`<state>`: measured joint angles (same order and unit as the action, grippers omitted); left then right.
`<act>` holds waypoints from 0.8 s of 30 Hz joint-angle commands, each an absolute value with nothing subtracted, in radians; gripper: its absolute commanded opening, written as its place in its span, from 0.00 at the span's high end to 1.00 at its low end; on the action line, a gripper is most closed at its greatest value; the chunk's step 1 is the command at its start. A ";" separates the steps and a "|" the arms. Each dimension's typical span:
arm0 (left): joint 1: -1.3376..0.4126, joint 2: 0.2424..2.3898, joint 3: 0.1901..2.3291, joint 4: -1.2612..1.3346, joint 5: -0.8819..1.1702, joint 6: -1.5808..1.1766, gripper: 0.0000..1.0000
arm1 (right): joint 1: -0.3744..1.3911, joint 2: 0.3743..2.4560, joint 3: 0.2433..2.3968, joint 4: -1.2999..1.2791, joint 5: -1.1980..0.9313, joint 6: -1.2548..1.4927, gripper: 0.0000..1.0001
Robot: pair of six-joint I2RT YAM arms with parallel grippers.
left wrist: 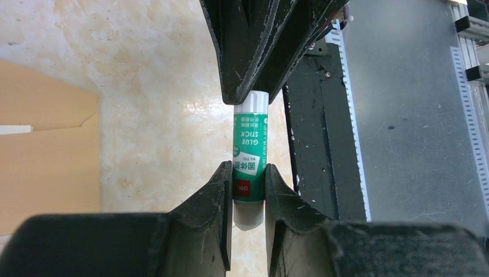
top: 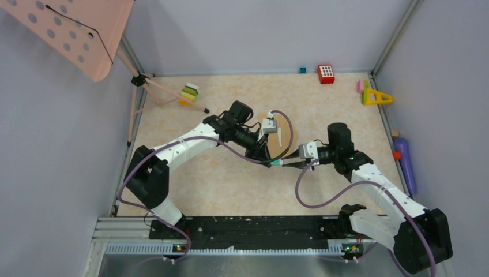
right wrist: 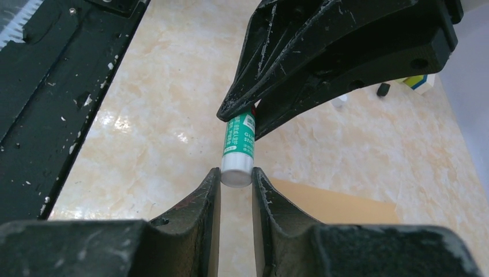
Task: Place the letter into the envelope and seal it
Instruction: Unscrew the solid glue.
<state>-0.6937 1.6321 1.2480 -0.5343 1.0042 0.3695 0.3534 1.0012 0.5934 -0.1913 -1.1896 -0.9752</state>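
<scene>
A green glue stick [left wrist: 250,144] hangs above the table between both grippers. My left gripper [left wrist: 248,173] is shut on its green body near the bottom end. My right gripper [right wrist: 236,173] pinches the white cap end [right wrist: 237,173] between its fingertips. In the top view the two grippers meet tip to tip around the glue stick [top: 277,164] at the table's middle. The tan envelope [left wrist: 46,167] [top: 281,138] lies flat on the table beside them, partly hidden under the left wrist. A narrow white strip [left wrist: 14,130] shows on it; I cannot tell if that is the letter.
A pink music stand [top: 81,34] leans in at the back left on a tripod. Toy blocks sit along the back: a striped one [top: 189,92], a red one [top: 326,73], a yellow triangle [top: 377,97]. A purple object [top: 405,161] lies at the right edge. A black rail [top: 248,228] runs along the front.
</scene>
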 commanded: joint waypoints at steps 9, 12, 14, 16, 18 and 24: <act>-0.692 1.541 1.261 -0.436 0.781 0.379 1.00 | 0.371 1.044 0.686 -0.175 -1.190 -0.567 0.85; -0.692 1.512 1.247 -0.417 0.727 0.379 1.00 | 0.370 1.078 0.721 -0.192 -1.180 -0.409 0.84; -0.692 1.500 1.245 -0.409 0.694 0.382 1.00 | 0.361 1.106 0.746 -0.186 -1.185 -0.279 0.83; -0.692 1.492 1.244 -0.408 0.681 0.387 1.00 | 0.342 1.143 0.760 -0.159 -1.212 -0.143 0.83; -0.692 1.487 1.240 -0.408 0.678 0.391 1.00 | 0.319 1.180 0.777 -0.137 -1.253 -0.034 0.83; -0.693 1.479 1.236 -0.406 0.654 0.399 1.00 | 0.259 1.310 0.837 -0.136 -1.318 0.241 0.81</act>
<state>-0.7033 1.5135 1.2385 -0.4862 0.7513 0.3759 0.2844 1.2549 0.7700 -0.1097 -1.2015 -0.0132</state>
